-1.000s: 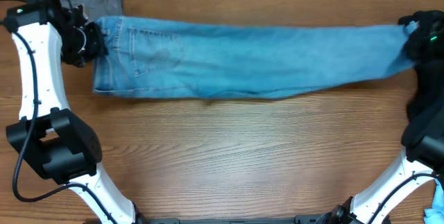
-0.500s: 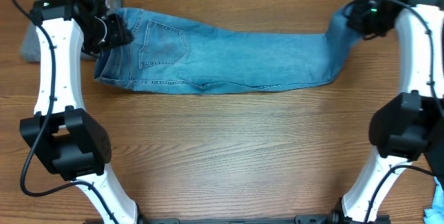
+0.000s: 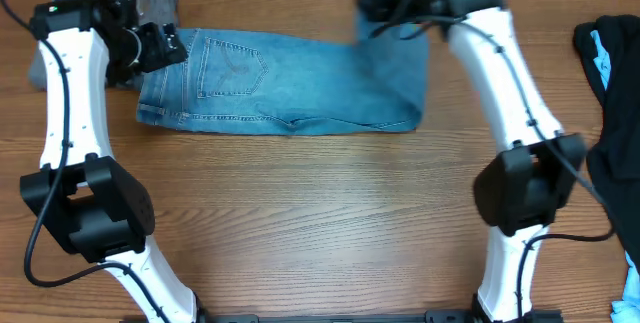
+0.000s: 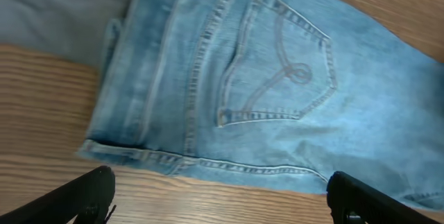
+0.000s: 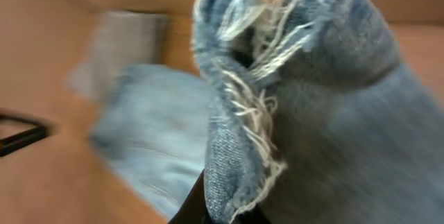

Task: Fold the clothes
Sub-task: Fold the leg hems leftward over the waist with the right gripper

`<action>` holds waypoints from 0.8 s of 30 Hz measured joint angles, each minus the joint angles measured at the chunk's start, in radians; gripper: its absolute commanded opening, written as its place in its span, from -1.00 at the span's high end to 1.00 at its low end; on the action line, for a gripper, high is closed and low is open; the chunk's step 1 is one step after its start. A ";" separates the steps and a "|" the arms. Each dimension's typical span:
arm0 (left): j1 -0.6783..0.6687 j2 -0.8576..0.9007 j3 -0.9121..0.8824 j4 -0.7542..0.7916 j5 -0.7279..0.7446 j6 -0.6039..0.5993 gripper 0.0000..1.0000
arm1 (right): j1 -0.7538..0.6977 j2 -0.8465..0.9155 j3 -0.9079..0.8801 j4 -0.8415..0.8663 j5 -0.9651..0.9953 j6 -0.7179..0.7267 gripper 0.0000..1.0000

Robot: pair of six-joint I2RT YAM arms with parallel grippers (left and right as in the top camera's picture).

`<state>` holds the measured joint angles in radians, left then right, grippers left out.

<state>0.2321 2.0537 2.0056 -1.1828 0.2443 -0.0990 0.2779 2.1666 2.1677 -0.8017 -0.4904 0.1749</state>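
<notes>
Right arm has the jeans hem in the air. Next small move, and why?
Likely: carry the frayed hem left and lower it onto the waistband. The right gripper is shut on it above the jeans, well short of the waistband, and the left gripper hangs open there, holding nothing.

The jeans (image 4: 291,113) lie flat on the wooden worktop (image 4: 41,120), seat side up, and fill most of the view. A back pocket (image 4: 277,71) with looping curved stitching sits near the middle of the denim. The waistband (image 4: 121,92), with a belt loop on it, forms the end of the garment. Right against it lies a grey cloth (image 4: 55,16), soft and out of focus. A stitched seam runs along the denim edge nearest the camera. The left gripper (image 4: 222,197) hangs over the waistband end of the jeans, its two black fingers (image 4: 87,193) spread wide apart, neither touching the denim.
</notes>
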 measured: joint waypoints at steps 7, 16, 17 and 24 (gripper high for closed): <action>0.026 0.000 0.000 0.000 -0.006 -0.003 -1.00 | 0.226 0.056 -0.001 0.124 -0.177 0.043 0.92; 0.044 0.000 0.000 0.011 -0.025 -0.003 -1.00 | 0.270 0.124 -0.005 0.301 -0.186 0.070 0.92; 0.048 0.000 0.000 0.012 -0.025 -0.003 -0.99 | 0.285 0.130 -0.005 0.323 -0.170 0.079 0.92; 0.071 0.000 0.000 0.017 -0.032 -0.003 -1.00 | 0.406 0.214 -0.005 0.560 -0.052 0.112 -1.00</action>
<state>0.3031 2.0537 2.0056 -1.1660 0.2119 -0.1024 0.6838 2.3802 2.1628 -0.2417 -0.5423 0.2871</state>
